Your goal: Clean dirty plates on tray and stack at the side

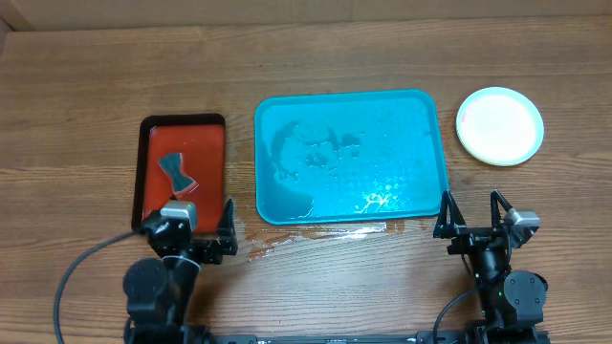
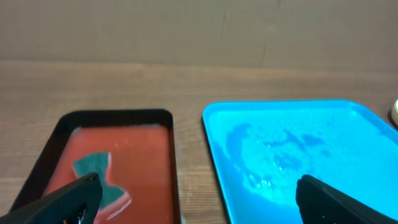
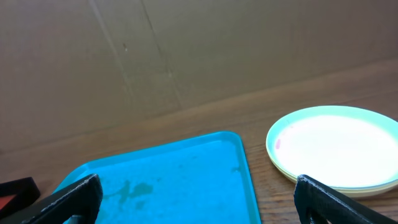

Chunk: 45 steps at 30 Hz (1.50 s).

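Observation:
The plates (image 1: 499,125) sit in one stack on the table right of the tray, pale top plate uppermost; in the right wrist view (image 3: 333,147) yellow-green rims show beneath it and a small red smear at its left edge. The turquoise tray (image 1: 435,143) lies mid-table, wet and holding no plates; it shows in the left wrist view (image 2: 214,134) and the right wrist view (image 3: 245,168). My left gripper (image 1: 196,232) is open and empty at the near edge, by the red tray's front right corner. My right gripper (image 1: 474,215) is open and empty near the tray's front right corner.
A red tray with black rim (image 1: 145,153) lies left of the turquoise tray and holds a grey-green sponge (image 1: 176,173), also in the left wrist view (image 2: 96,171). Water is spilled on the wood (image 1: 287,241) in front of the turquoise tray.

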Motion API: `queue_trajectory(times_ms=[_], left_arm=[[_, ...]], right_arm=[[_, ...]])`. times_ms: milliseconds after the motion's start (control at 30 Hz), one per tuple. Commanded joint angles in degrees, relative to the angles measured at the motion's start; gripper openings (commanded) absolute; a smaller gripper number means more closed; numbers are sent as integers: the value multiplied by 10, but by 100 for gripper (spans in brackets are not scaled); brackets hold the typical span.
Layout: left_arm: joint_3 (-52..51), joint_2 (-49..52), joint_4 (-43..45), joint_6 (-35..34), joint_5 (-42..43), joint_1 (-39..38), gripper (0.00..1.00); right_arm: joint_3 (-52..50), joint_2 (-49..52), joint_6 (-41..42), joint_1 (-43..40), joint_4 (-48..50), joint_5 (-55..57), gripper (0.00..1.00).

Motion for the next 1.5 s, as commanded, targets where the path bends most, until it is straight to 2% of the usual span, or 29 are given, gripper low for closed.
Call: queue_trajectory(times_ms=[0, 233, 433, 733, 1467], left_arm=[[-54, -43, 43, 9, 5, -5, 100], [-116, -118, 116, 7, -27, -5, 99], [-151, -127, 150, -35, -64, -5, 100], [-151, -127, 116, 2, -73, -5, 100], [-151, -127, 115, 1, -76, -5, 100]], right_arm=[[-6, -6, -2, 4, 4, 6, 100], [-6, -6, -2, 4, 4, 6, 100], [-6, -6, -2, 4, 4, 6, 100], [-6, -6, -2, 4, 4, 6, 100], [-6, -6, -2, 4, 4, 6, 100]])
